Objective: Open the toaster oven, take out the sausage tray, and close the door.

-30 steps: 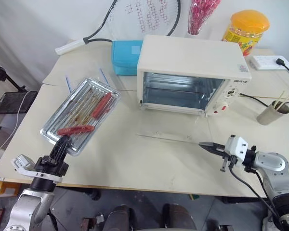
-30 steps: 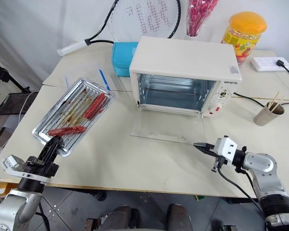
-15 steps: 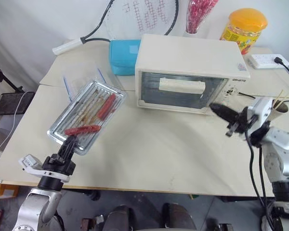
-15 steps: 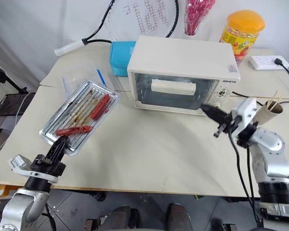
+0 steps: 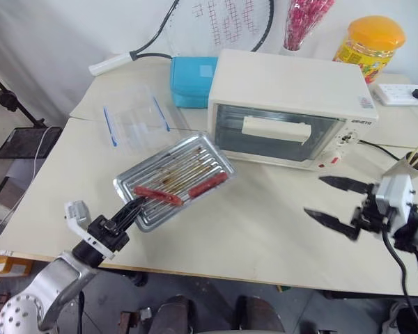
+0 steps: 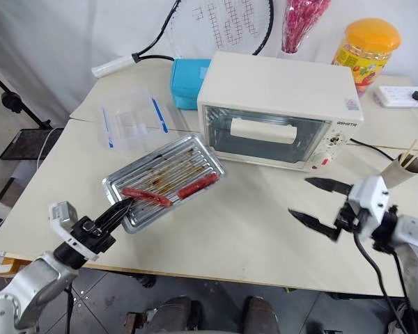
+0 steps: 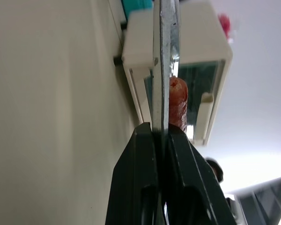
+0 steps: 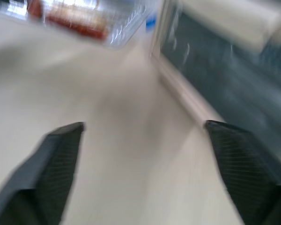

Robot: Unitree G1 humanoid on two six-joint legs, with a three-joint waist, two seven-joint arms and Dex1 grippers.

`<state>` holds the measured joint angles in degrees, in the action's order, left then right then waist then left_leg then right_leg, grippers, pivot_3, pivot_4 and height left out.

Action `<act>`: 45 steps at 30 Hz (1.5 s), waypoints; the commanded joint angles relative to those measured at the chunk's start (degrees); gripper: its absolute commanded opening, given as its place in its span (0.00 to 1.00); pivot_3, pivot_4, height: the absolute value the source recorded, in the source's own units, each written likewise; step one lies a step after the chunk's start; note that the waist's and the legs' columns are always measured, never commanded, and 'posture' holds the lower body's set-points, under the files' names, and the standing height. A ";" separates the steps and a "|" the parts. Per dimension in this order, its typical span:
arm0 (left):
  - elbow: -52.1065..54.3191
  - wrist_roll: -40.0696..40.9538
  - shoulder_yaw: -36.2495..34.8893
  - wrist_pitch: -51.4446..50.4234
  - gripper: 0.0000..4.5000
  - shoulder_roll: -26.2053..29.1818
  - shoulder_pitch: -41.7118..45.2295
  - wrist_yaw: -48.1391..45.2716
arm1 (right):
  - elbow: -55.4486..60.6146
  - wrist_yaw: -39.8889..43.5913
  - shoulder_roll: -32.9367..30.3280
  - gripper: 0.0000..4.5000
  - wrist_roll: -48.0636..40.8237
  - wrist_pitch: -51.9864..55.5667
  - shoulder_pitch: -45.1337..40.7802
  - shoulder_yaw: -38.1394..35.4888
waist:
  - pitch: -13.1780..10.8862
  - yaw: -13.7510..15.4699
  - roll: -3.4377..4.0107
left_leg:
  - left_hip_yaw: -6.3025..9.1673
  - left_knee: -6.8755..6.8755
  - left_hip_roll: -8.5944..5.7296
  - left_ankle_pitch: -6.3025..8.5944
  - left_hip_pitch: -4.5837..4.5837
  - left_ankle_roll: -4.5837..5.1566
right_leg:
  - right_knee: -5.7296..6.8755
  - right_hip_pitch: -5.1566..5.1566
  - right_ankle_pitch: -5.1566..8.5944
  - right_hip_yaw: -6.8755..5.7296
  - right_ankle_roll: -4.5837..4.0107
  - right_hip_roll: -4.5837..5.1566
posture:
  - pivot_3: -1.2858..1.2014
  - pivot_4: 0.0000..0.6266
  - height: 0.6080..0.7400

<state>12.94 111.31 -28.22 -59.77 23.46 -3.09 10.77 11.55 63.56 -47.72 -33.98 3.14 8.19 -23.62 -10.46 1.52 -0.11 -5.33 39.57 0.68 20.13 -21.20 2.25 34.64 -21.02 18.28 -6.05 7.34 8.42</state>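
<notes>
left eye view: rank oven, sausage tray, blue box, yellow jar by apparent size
1. oven
2. sausage tray, nearer the camera, so it may look larger than it is
3. yellow jar
4. blue box; the oven hides part of the box

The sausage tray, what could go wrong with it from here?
The left gripper pinches the sausage tray by one short edge only, so it could tip or twist loose. The two sausages lie loose on the rack and might roll off. The clear container sits close behind, so a swing could knock it.
</notes>
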 commanded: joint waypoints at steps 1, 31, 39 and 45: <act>-6.91 1.69 4.42 -6.04 0.00 4.03 7.08 -1.66 | 0.70 3.56 2.25 0.99 -1.22 -5.89 5.58 -8.09 | 0.00 -0.10 0.00 | -0.01 0.00 0.00 0.00 0.04 -0.01 | -0.01 0.00 0.00 -0.01 0.00 0.00 | 0.52 0.24 1.00; -26.43 -31.72 28.04 -22.31 0.25 -3.49 37.41 -13.83 | 11.77 4.01 7.28 1.00 -3.56 -1.92 24.49 -15.82 | 0.01 0.13 0.03 | -0.22 -0.38 -0.06 -0.30 0.08 -0.38 | 0.01 -0.37 -0.16 0.06 0.31 -0.12 | 0.52 0.24 1.00; -4.44 -45.43 31.53 -12.66 0.78 10.96 29.12 -34.82 | 8.97 5.49 6.14 1.00 -2.52 -2.03 20.53 -13.72 | 0.00 -0.18 0.01 | -0.23 -0.51 0.00 -0.30 0.00 -0.38 | 0.09 -0.45 -0.15 0.01 0.30 -0.20 | 0.52 0.24 1.00; 0.76 -65.18 26.92 21.32 0.99 21.41 17.19 -58.24 | 6.18 7.60 4.41 1.00 -2.82 -1.69 18.23 -13.36 | -0.03 0.00 0.18 | -0.34 -0.55 0.03 -0.22 0.02 -0.53 | -0.23 -0.50 -0.11 0.07 0.22 -0.18 | 0.52 0.24 1.00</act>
<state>12.58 52.76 2.30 -52.47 44.35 16.08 -40.29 18.11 70.05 -42.35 -35.87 1.43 26.74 -36.01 -10.50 1.52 0.07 -5.66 39.03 0.70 20.03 -21.19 1.51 34.39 -21.53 18.18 -5.99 7.54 8.33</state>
